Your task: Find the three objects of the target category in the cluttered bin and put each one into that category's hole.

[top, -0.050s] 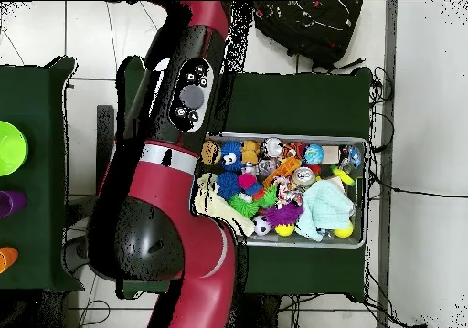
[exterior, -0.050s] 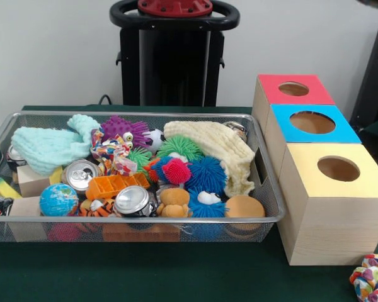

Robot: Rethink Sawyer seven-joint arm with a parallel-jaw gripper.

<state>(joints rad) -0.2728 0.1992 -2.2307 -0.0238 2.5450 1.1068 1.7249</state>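
Low, close front view and high top-down view, sharing the bin [exterior, -0.050s: 264,217] [top, -0.050s: 358,242].

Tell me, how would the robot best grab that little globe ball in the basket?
Probably from straight above, closing across the widest part of the globe ball. It is round, so no side grips better than another, and its top is bare. It sits in the wire bin's front corner, with a can behind it and a wooden block beside it, so a sideways approach looks blocked.
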